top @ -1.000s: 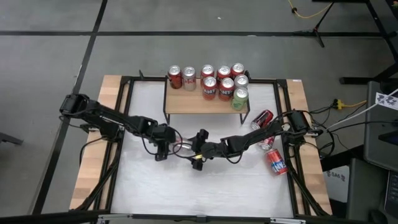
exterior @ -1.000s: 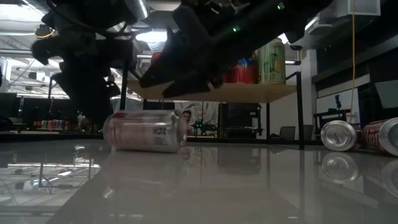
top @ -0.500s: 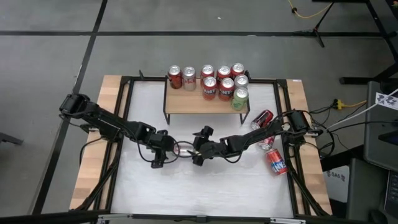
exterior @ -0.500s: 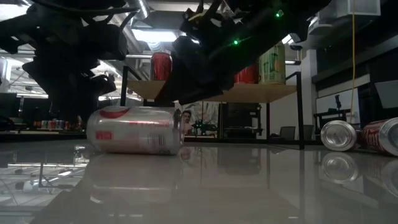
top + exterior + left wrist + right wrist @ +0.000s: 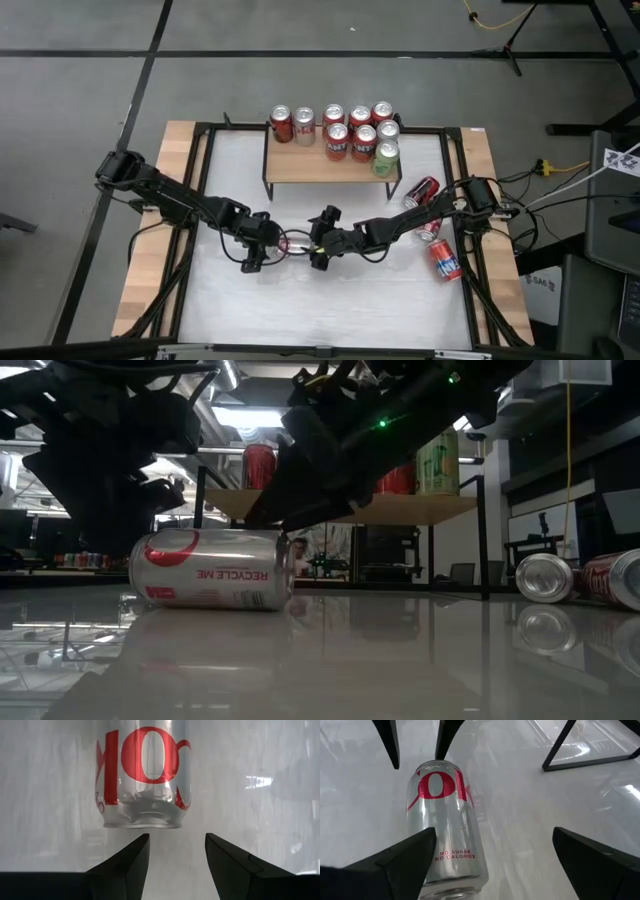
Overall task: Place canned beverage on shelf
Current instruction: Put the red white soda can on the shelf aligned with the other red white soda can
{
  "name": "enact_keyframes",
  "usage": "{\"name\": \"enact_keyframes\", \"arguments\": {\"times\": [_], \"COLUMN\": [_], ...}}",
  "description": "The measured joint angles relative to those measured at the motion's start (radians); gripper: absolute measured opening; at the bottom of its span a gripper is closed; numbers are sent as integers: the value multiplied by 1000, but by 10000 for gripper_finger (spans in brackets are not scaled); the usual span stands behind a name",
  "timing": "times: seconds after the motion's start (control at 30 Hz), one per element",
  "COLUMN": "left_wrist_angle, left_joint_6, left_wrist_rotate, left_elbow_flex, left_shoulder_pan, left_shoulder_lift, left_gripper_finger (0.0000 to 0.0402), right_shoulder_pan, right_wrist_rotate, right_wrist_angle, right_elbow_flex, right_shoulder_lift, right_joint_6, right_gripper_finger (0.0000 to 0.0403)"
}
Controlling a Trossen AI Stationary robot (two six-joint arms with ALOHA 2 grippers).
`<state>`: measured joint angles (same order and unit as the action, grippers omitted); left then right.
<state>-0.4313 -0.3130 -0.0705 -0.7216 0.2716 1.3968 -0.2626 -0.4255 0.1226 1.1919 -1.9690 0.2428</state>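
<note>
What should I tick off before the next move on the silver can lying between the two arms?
1. Silver can on its side on the table, free of both grippers: ok.
2. Right gripper open, but one finger over the can's end: not ok.
3. Left gripper clear of the can: ok; its fingers sit just off the other end.
4. Free plank on the shelf in front of the standing cans: ok.
5. Can lifted: not ok.
6. Can undented: cannot tell.
</note>
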Motion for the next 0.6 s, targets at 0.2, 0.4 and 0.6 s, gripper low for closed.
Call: {"name": "enact_keyframes", "arguments": {"times": [0.2,0.4,0.6], "left_wrist_angle": [0,0,5], "left_joint_6": [1,5,9], "left_wrist_rotate": [5,6,9], "left_elbow_flex": [0,0,0], "left_shoulder_pan": [-1,-1,-1], "left_shoulder_lift": [0,0,0], "left_gripper_finger": [183,183,183], "right_shoulder_pan": [0,0,0], "right_wrist_rotate": [0,0,0], "right_wrist_angle": [-1,-1,-1], "right_elbow_flex": [0,0,0], "right_shoulder_lift": [0,0,0], "right_joint_6": [0,0,0], "right_gripper_finger": [392,392,392]}}
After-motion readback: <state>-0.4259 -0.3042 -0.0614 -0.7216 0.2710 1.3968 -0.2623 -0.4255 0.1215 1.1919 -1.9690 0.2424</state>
